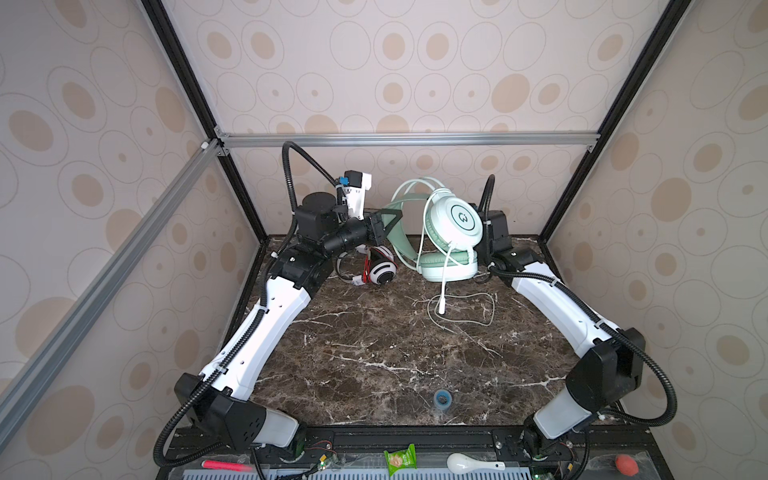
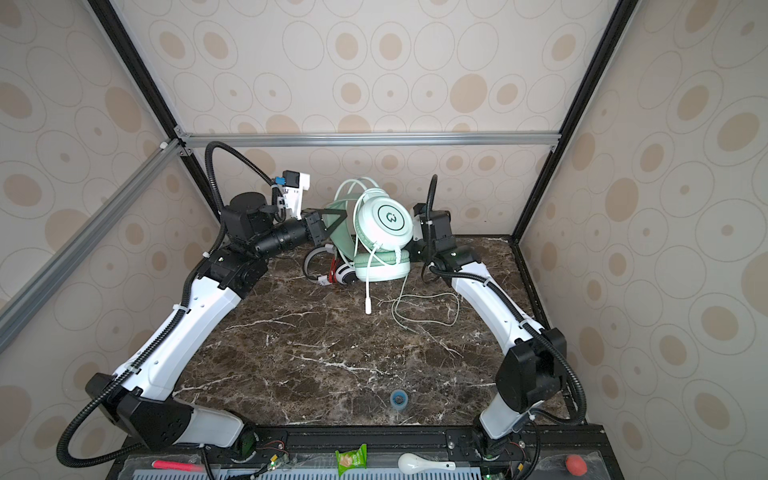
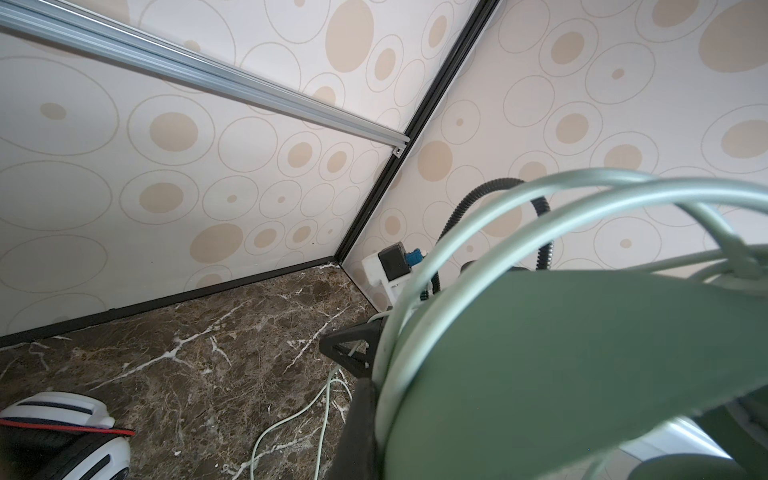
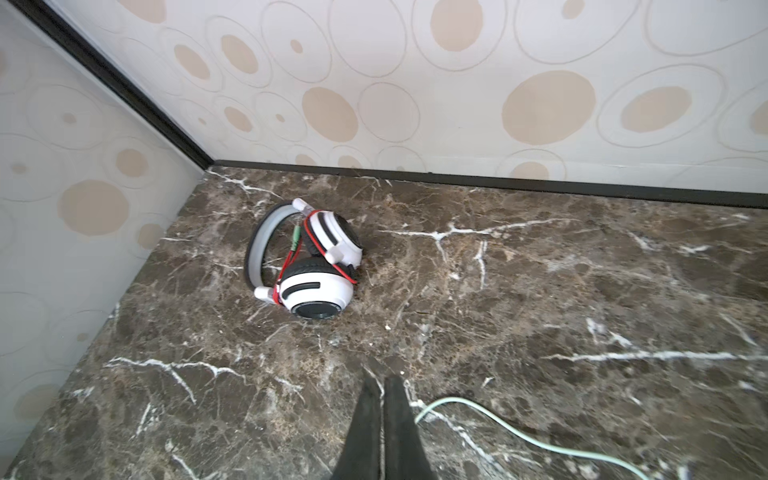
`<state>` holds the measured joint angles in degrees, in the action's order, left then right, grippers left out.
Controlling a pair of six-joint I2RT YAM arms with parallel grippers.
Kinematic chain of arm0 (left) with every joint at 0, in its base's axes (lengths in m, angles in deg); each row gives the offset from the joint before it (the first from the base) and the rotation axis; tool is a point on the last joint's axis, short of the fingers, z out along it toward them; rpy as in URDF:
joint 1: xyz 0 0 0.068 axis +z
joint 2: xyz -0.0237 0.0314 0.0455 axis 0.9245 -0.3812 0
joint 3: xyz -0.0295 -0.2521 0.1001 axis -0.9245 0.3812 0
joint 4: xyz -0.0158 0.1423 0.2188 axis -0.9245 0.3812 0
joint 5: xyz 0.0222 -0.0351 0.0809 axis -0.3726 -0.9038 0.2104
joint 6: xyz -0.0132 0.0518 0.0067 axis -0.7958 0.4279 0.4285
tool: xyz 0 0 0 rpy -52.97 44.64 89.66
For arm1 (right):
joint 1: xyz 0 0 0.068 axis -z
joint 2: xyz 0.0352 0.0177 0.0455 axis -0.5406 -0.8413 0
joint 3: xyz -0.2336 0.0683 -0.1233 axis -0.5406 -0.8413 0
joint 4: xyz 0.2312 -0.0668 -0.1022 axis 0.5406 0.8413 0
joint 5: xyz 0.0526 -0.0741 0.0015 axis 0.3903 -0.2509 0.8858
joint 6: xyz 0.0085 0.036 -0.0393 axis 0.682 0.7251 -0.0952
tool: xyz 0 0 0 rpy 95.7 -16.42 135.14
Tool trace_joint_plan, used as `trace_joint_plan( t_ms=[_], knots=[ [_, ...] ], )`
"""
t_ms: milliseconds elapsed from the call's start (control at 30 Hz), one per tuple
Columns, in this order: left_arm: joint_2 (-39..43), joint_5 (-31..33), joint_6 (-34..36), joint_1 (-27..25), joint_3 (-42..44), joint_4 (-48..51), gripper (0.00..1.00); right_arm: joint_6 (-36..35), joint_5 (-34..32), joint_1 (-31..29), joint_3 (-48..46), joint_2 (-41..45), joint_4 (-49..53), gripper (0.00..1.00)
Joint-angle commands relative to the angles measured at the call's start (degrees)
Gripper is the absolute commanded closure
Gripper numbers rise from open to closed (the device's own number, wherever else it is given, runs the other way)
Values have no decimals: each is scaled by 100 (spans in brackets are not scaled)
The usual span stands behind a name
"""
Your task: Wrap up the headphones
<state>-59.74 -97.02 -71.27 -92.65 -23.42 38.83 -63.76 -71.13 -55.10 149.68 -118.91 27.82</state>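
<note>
In both top views the green headphones [image 1: 455,218] [image 2: 384,218] hang in the air over the far middle of the table [image 1: 374,353]. Their headband is clamped in the closed left tool [image 1: 388,220], and their cord [image 1: 490,307] loops loose on the table to the near right. The white headphones [image 1: 380,272] lie just left of them. The right tool is hidden behind an ear cup. The left wrist view adds cord turns lying over the headband at the left tool [image 3: 359,376]. Only the right wrist view shows the right tool [image 4: 380,399]: pressed shut, empty, the white headphones [image 4: 316,286] well apart from it.
</note>
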Motion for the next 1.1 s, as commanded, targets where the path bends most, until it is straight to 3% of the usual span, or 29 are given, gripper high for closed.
trace_joint_plan(
  t_ms=[0,267,400,733,867,1067],
  knots=[
    [12,-241,-478,10,-640,-1066,100,148,680,40,-718,364,-1294,94],
    [-233,-307,-521,5,-1352,-895,100,232,1784,39,-1069,102,-2409,90],
    [-223,-249,-522,10,-1432,-871,100,339,2008,30,-1202,-103,-2821,88],
    [-306,-137,-601,6,-1601,-949,100,580,2411,23,-1479,-666,-3298,68],
    [-327,6,-584,11,-1622,-943,100,559,2332,22,-1711,-672,-3274,69],
    [-436,532,-553,53,-1785,-835,100,557,2264,22,-2187,-471,-3182,78]
  ],
)
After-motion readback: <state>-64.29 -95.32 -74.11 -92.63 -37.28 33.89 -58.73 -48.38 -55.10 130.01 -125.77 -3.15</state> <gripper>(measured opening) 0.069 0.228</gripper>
